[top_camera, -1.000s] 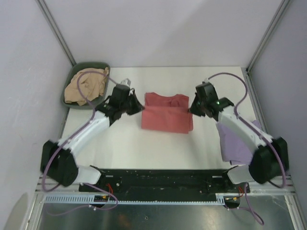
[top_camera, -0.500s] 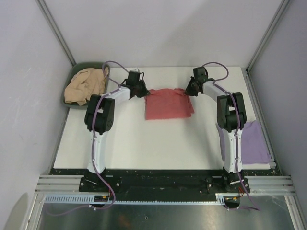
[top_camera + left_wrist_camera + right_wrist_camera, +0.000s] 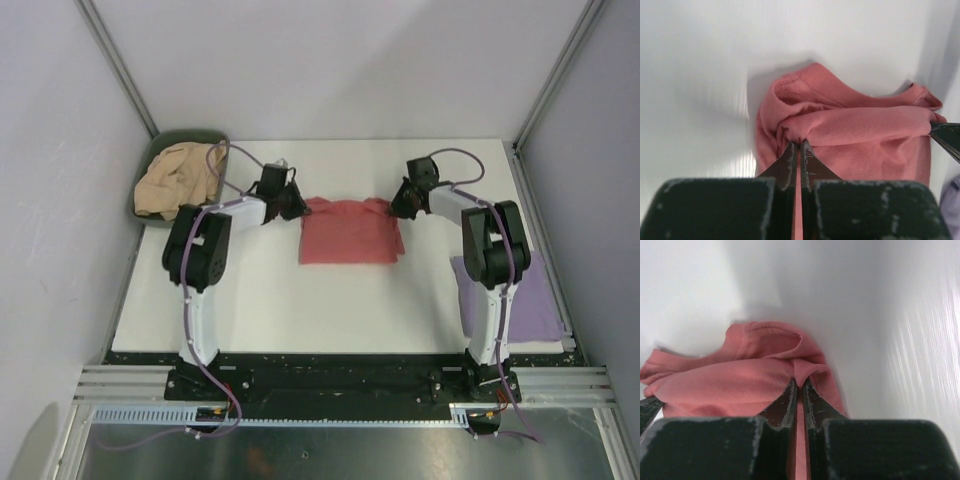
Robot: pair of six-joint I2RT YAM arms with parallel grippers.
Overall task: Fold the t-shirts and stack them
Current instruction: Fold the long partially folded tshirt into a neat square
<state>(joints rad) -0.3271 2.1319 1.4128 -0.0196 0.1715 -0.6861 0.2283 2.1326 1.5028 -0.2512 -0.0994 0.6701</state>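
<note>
Left claw (image 3: pixel 293 205) is clenched on the salmon-red t-shirt (image 3: pixel 350 235), its tips pressed together on a small bunch of cloth at the shirt's far left corner. The left wrist view shows the fabric puckering where the two dark fingers (image 3: pixel 787 160) meet. Just outside that arm, at the far left corner of the white table (image 3: pixel 290 300), sits a dark green bin (image 3: pixel 165 145). The tan-beige t-shirt (image 3: pixel 175 182) lies crumpled in a heap inside it and stays within its near rim. The salmon-red shirt lies in the middle of the table's far half as a folded, roughly rectangular shape. Its near part rests flat, while its far edge is gathered into soft ridges between the two arms. A ribbed hem or neckband shows at the top of the fold in both wrist views. The right claw (image 3: pixel 398 208) is likewise clamped tight on this shirt, at its far right corner, with a pinch of red cloth drawn up between its closed tips. Both arms reach forward from their bases and bend inward toward the garment. At the near right edge of the table the pale lavender t-shirt (image 3: pixel 540 300) lies flat and partly folded behind the right arm, well apart from the red one.
</note>
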